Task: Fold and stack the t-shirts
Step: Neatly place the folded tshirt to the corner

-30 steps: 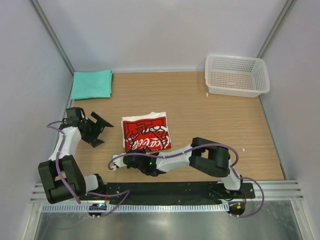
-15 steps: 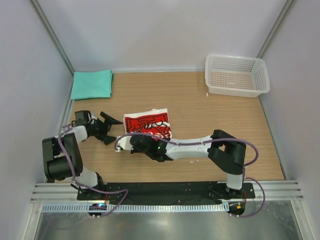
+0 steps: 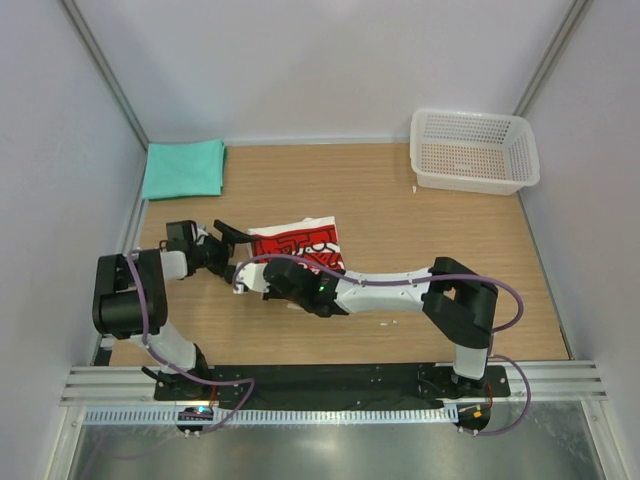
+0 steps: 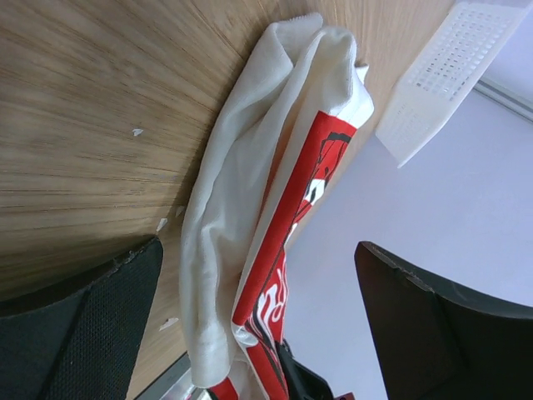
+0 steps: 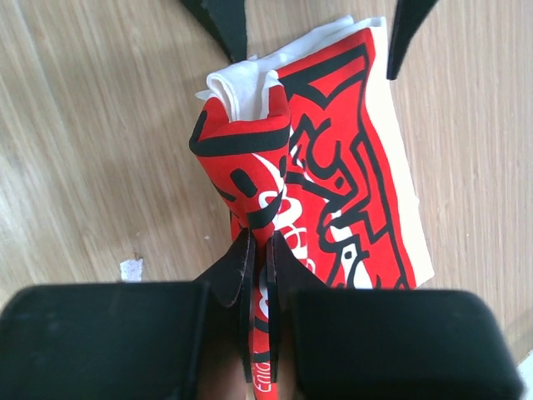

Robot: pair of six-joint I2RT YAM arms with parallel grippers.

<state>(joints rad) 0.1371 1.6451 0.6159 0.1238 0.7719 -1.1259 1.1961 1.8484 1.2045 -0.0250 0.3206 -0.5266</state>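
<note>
Pale walls (image 3: 300,60) closed in a wood-grain table (image 3: 420,250). Well beyond the right gripper (image 5: 259,258), and far off to its right, sat the white plastic mesh basket (image 3: 474,150); the left wrist view cut it off, showing one corner only. The teal-green t-shirt (image 3: 183,168), a flat folded rectangle of soft cloth, lay beyond the left gripper (image 4: 256,250) and well apart from it.

The white t-shirt (image 3: 300,240) with the red print lay between the two grippers. The right gripper's jaws were pinched tight on a raised fold of it, and the cloth bunched into a peak just ahead of the fingers (image 5: 237,267). The part inside the jaws was hidden. The left gripper stood wide, one finger on each side of the shirt's rumpled white edge, and whether either finger touched the cloth could not be made out. The white lettering on the print was creased and only partly legible.
</note>
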